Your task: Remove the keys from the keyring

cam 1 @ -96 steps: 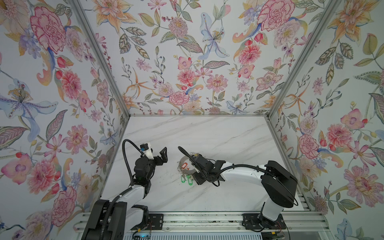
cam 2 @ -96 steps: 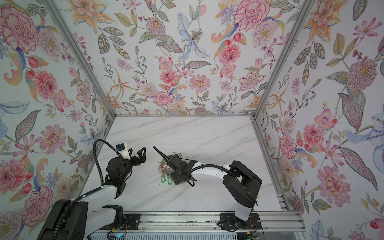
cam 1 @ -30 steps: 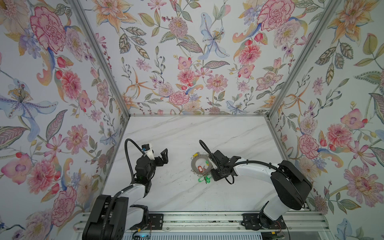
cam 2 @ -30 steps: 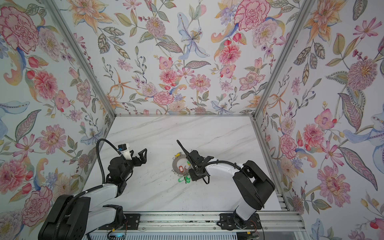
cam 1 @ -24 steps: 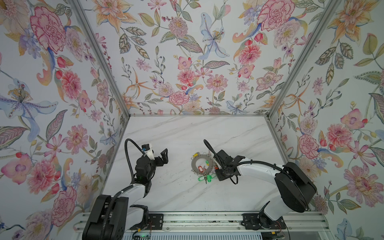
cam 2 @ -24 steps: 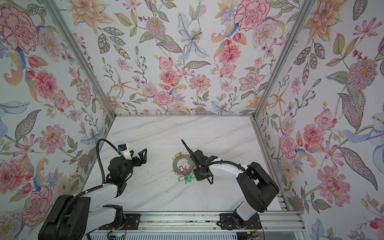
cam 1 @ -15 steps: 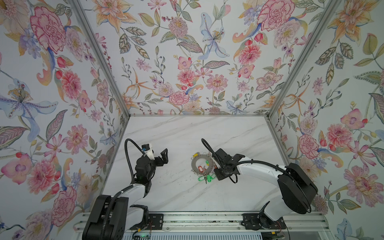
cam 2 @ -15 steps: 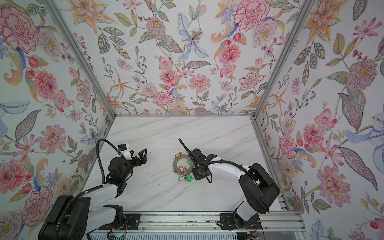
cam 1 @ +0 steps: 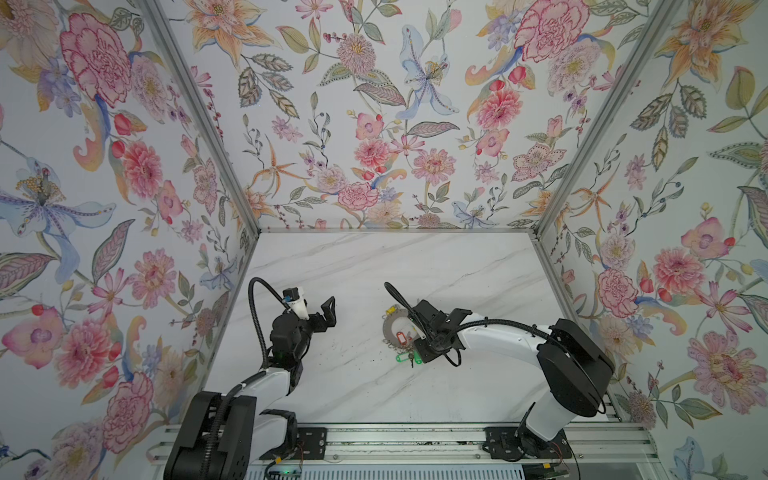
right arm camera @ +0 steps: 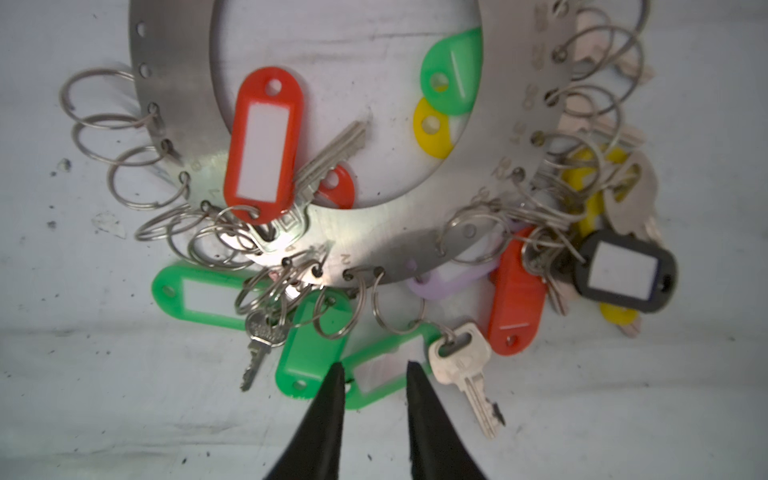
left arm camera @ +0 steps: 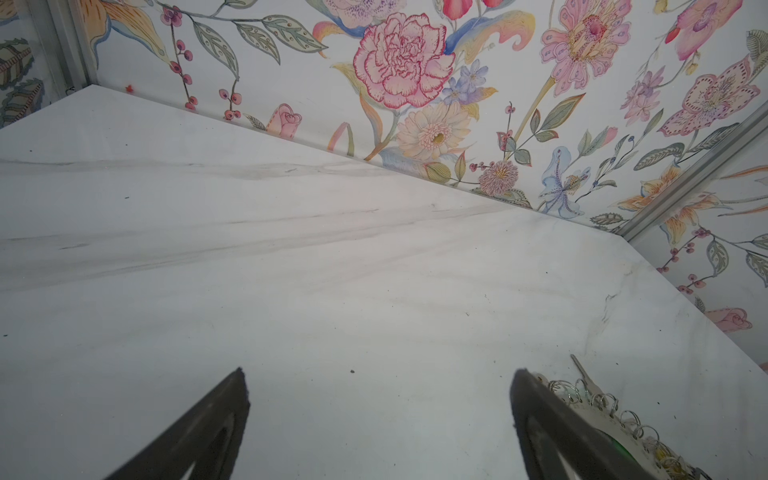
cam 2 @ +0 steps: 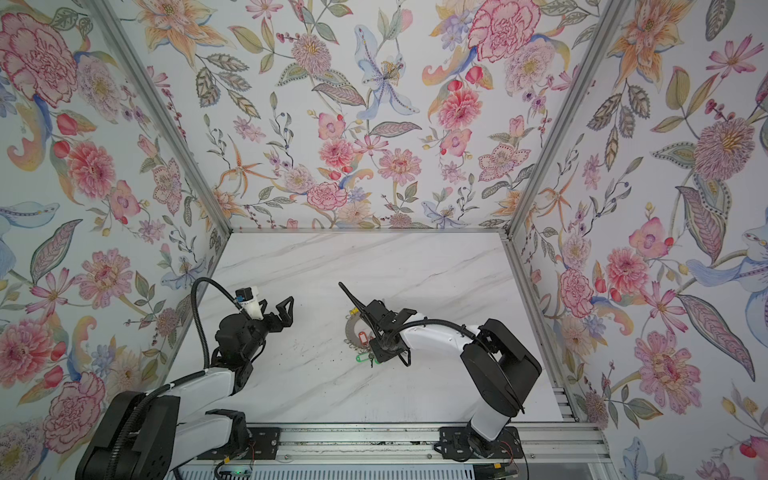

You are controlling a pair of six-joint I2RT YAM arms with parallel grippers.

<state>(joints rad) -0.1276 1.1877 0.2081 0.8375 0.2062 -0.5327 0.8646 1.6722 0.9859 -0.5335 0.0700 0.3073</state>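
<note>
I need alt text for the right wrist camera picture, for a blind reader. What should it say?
A flat grey metal keyring lies on a white marble table, its rim hung with silver keys and red, green, yellow and black plastic tags. The right pincer, tips slightly apart, points at a green tag just outside the rim.

The grey keyring [cam 1: 389, 329] lies on the table [cam 1: 374, 266], keys [cam 1: 401, 357] with red and green tags at its near rim. The right gripper [cam 1: 417, 353] is over that rim, the left gripper [cam 1: 323, 315] well left of it
</note>
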